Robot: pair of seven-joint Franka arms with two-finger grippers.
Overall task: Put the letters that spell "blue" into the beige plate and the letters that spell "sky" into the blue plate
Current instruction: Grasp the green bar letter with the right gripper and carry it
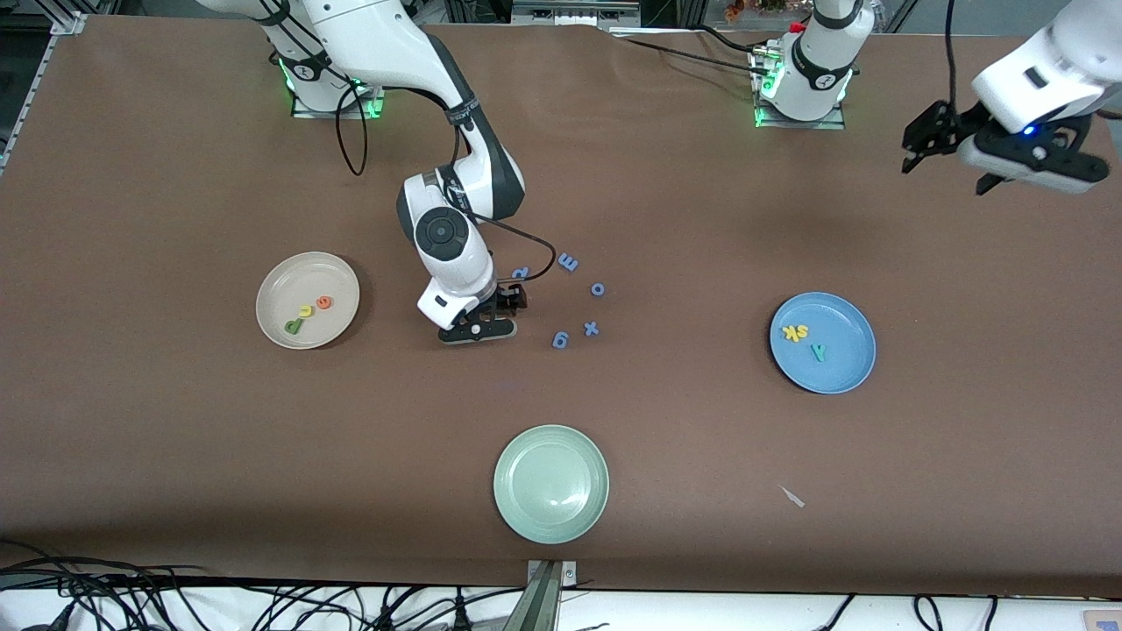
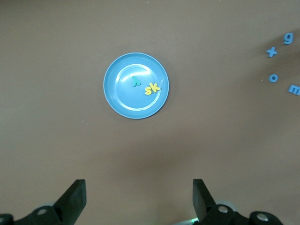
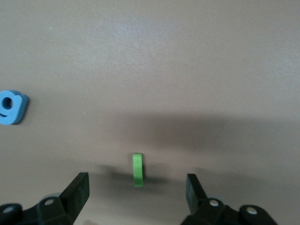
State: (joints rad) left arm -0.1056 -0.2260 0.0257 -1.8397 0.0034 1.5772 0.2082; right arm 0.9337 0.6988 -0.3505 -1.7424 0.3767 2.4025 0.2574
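Only the thin green foam l [image 3: 138, 169] left to plate.
Front: cream-beige round plate [image 1: 280, 279] holds b, u, e; right gripper [image 1: 504, 308] low beside it. Left wrist: blue round plate [image 2: 112, 93] holds s, k, y; waiting left gripper [image 2: 139, 199] spread. Right wrist: fingers apart, straddling l on the table.

A thin green foam letter l [image 3: 138, 169] lies on the brown table surface [image 3: 187, 61], between the two black fingers [image 3: 77, 192] of the right gripper [image 3: 137, 192], which stand wide apart and clear of it. A blue foam letter g [image 3: 11, 108] lies well apart.
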